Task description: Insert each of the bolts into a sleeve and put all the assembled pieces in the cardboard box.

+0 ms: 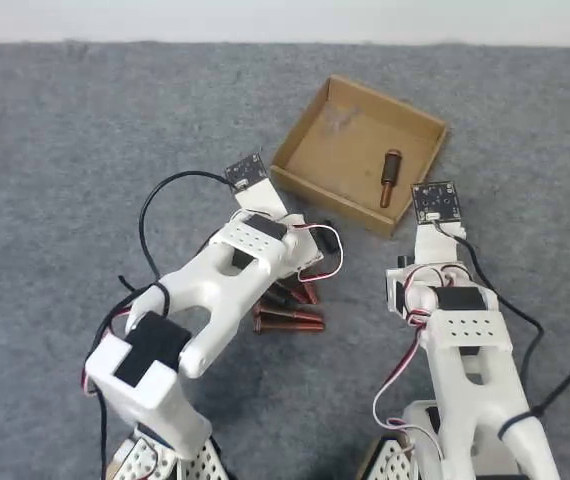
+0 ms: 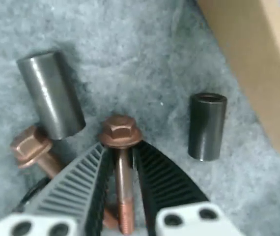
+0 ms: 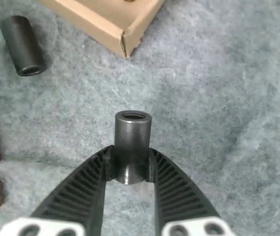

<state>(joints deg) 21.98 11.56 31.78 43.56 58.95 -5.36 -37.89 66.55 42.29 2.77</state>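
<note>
Bolt (image 2: 121, 132) is pinched by its shank in the left gripper (image 2: 119, 147), head poking past the tips, between a grey sleeve (image 2: 50, 93) and a black sleeve (image 2: 207, 125) on the carpet. Right gripper (image 3: 130, 160) is clamped on one end of another sleeve (image 3: 132, 132), open bore facing outward, near the cardboard box (image 1: 337, 203). One assembled piece (image 1: 390, 178) lies inside. Risk: the thread end sits back between the fingers, so mating looks awkward. Any misalignment could jam the bolt or twist it loose.
</note>
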